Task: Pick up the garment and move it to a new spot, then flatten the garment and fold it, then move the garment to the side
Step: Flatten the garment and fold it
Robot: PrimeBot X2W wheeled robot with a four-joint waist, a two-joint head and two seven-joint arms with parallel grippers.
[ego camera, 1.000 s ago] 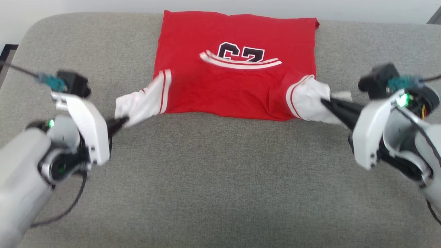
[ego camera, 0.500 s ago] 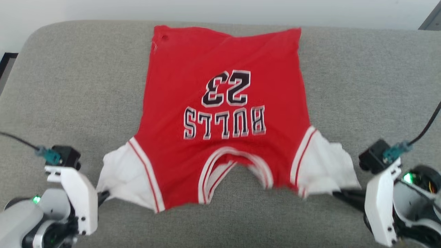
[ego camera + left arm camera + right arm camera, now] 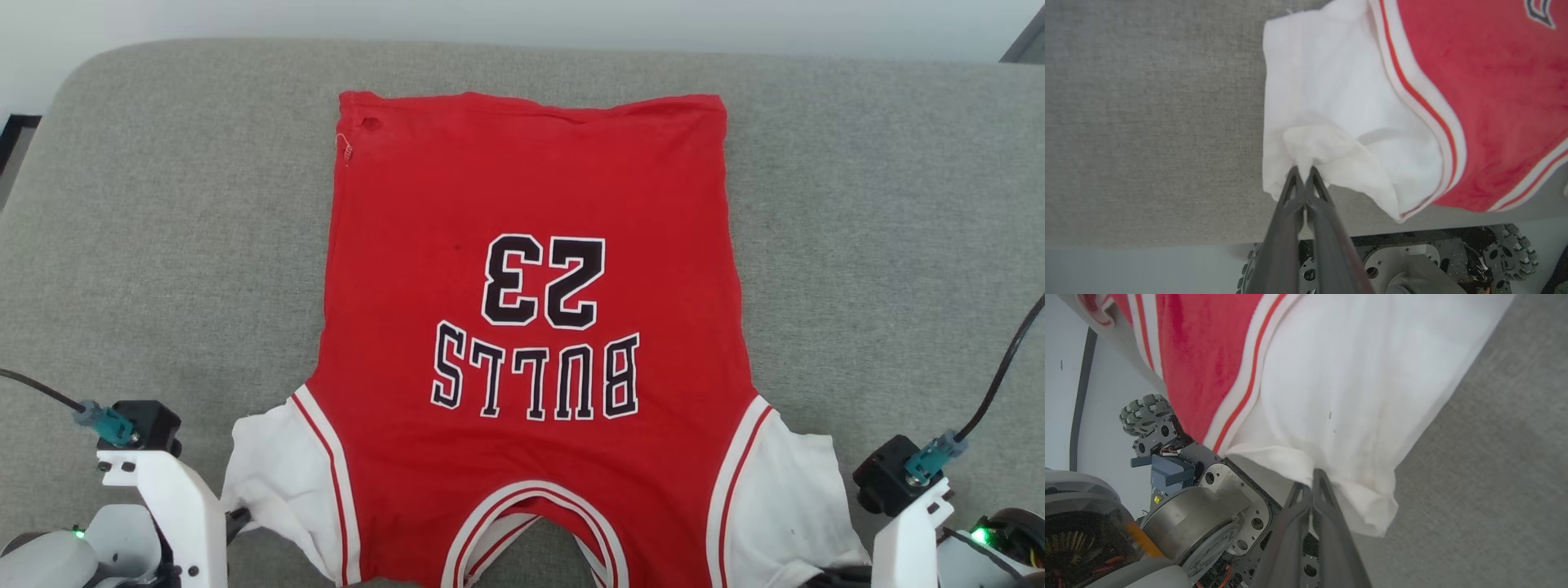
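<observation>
Red jersey cloth lies spread, printed side up, across the grey cushion (image 3: 147, 245). The garment (image 3: 531, 180) sits about the middle of the cushion, its hem toward the cushion's far edge and its collar (image 3: 535, 490) at the near edge, so the black "BULLS 23" lettering (image 3: 539, 327) reads upside down to me. The red body lies fairly flat on the cushion. My left gripper (image 3: 1303, 170) is pinched tight on a bunched fold of the left white sleeve (image 3: 1331, 102), close to the cushion's near edge. My right gripper (image 3: 1315, 475) is clamped the same way on the edge of the right white sleeve (image 3: 1372, 375), also at that near edge, with my wheeled base (image 3: 1188, 506) showing just beyond the cushion's rim.
</observation>
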